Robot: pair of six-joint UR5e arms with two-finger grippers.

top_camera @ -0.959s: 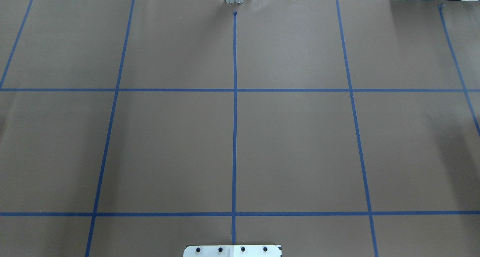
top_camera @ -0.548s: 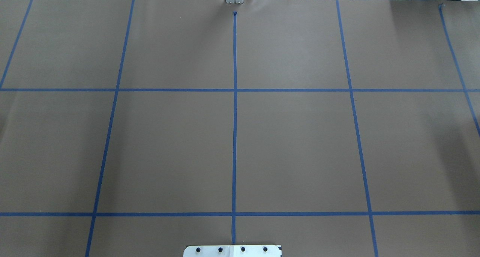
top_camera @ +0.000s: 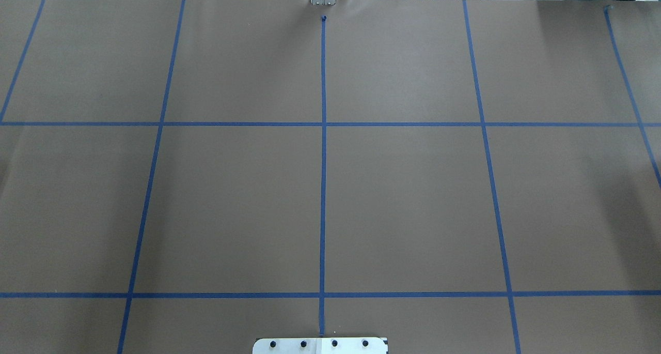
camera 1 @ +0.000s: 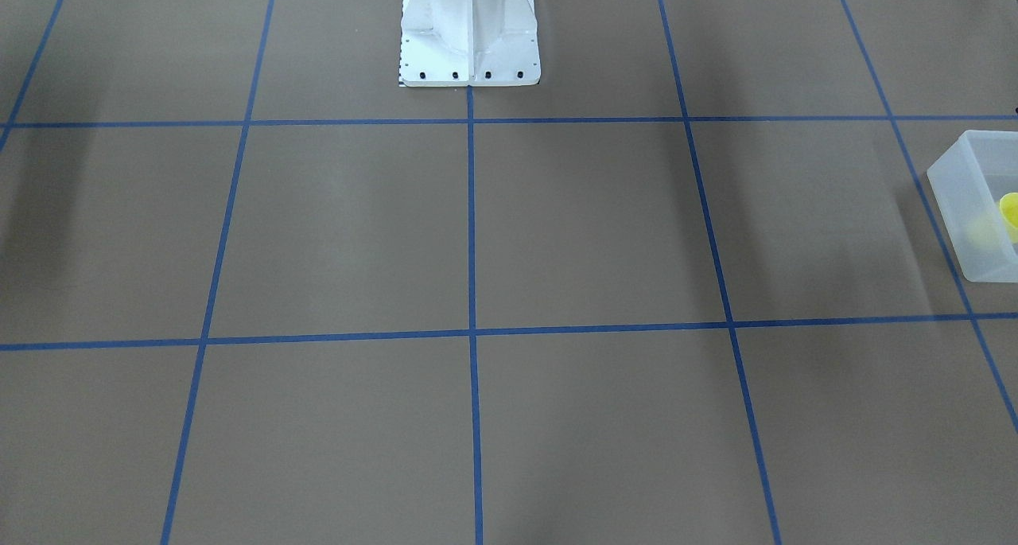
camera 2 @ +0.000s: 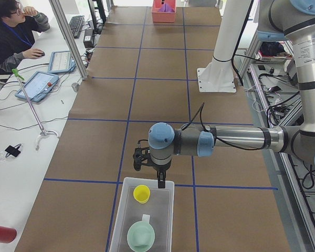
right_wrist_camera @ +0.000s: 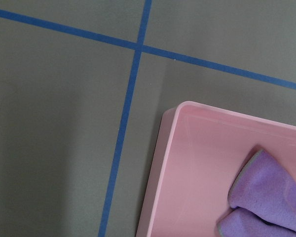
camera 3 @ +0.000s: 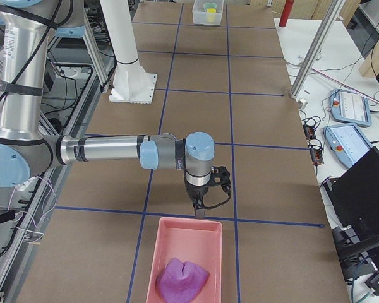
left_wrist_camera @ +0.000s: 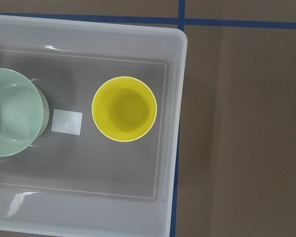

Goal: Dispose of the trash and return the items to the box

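Observation:
The box [camera 2: 168, 210], a frosted white bin, stands at the table's left end and also shows in the left wrist view [left_wrist_camera: 182, 89] and the front view [camera 1: 958, 203]. The yellow cup [camera 2: 142, 193] stands upright inside it, seen from above in the left wrist view [left_wrist_camera: 124, 108], next to a pale green cup [left_wrist_camera: 10, 118]. My left gripper [camera 2: 160, 184] hangs high above the box, near its rim. My right gripper [camera 3: 199, 213] hangs at the rim of a pink bin [camera 3: 166, 246]. I cannot tell whether either gripper is open or shut.
The pink bin [right_wrist_camera: 158, 168] holds a crumpled purple cloth [right_wrist_camera: 266, 192] at the table's right end. The white robot base [camera 1: 469, 36] stands at the table's middle edge. An operator [camera 2: 13, 31] sits at a side desk with tablets.

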